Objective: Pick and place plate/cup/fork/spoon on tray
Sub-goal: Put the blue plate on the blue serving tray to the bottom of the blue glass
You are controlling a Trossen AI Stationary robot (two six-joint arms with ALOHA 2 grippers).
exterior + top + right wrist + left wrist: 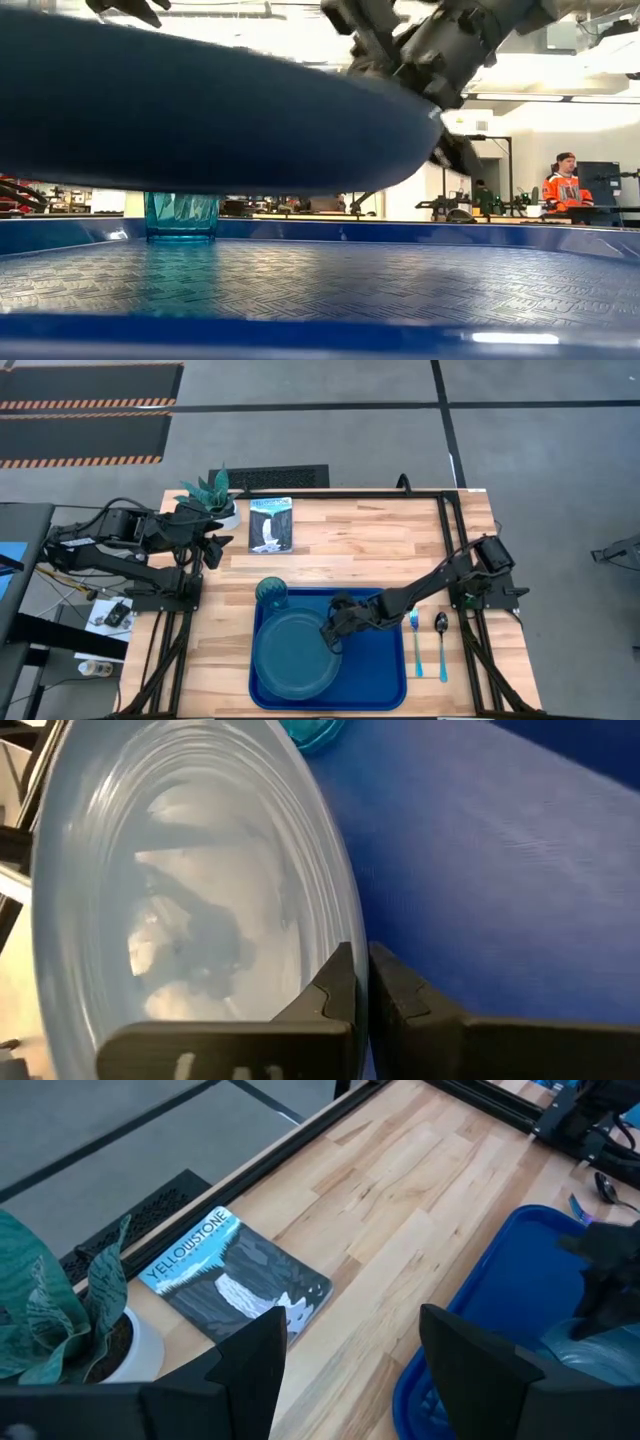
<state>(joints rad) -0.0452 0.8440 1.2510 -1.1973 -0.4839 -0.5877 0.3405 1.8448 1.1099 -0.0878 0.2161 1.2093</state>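
Note:
The teal-blue plate (293, 652) is held over the royal-blue tray (385, 680) by my right gripper (336, 632), which is shut on its right rim. In the low view the plate (200, 100) hangs clear above the tray floor (330, 285). The teal-green cup (271, 593) stands upright in the tray's far left corner. The fork (415, 642) and the spoon (441, 640) lie side by side on the table, right of the tray. My left gripper (213, 548) is open and empty above the table's far left. My right gripper pinches the plate's rim (335, 910) on the plate's right side between its two fingers (340, 985), one on the inner face and one on the outer. The fingers come from the table's right side, slanting down. The plate is lifted clear of the tray.
A white pot with a green plant (212, 495) stands at the table's far left corner, and a printed booklet (270, 525) lies beside it. Bare wood lies between the booklet and the tray. A person in orange (566, 188) stands in the room beyond.

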